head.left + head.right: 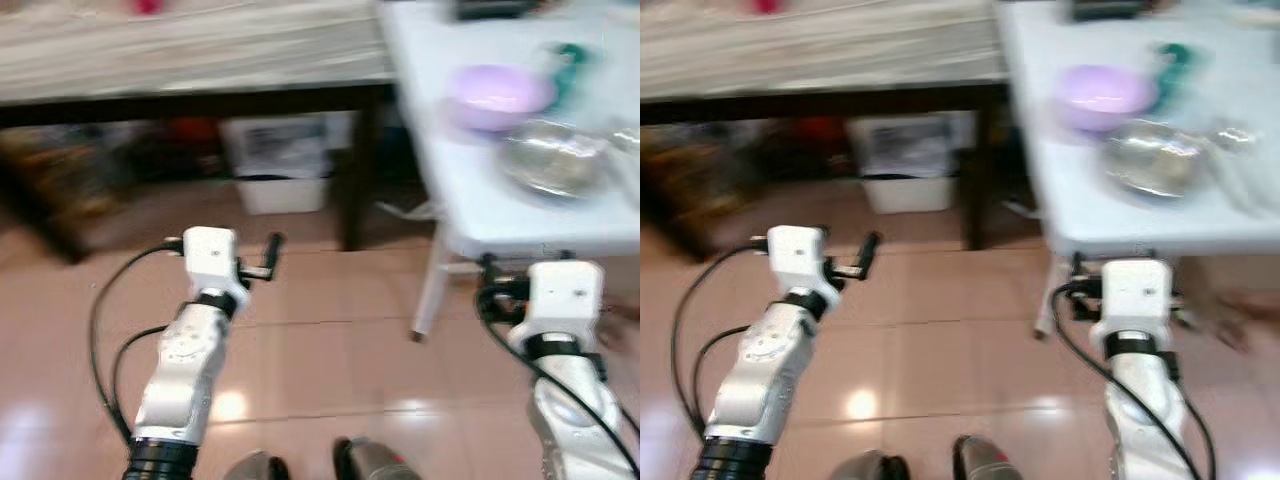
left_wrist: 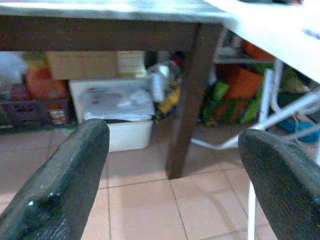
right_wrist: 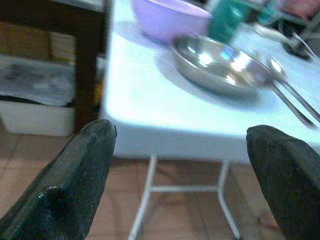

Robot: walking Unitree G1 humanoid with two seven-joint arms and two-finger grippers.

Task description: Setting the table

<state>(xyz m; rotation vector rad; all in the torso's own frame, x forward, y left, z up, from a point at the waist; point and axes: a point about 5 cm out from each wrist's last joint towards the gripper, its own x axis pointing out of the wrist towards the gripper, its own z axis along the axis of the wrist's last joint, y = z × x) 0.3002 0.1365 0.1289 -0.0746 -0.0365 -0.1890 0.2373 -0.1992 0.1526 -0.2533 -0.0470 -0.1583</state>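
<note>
A white folding table (image 1: pixel 470 190) stands at the right. On it sit a lilac bowl (image 1: pixel 497 95), a shiny steel plate (image 1: pixel 555 160) and a teal cup (image 1: pixel 572 60). Metal cutlery (image 3: pixel 292 97) lies beside the steel plate (image 3: pixel 215 62). My right gripper (image 3: pixel 182 132) is open and empty, held low in front of the table's near edge and pointing at it. My left gripper (image 2: pixel 175 135) is also open and empty. It hovers over the tiled floor, facing the dark table leg (image 2: pixel 187 100). The head views are blurred.
A long dark-framed table with a pale top (image 1: pixel 190 50) runs across the back, its leg (image 1: pixel 352 170) close to the white table. Under it stand a white storage box (image 1: pixel 285 165) and clutter. The white table's thin leg (image 1: pixel 432 290) stands on pink floor tiles (image 1: pixel 320 350).
</note>
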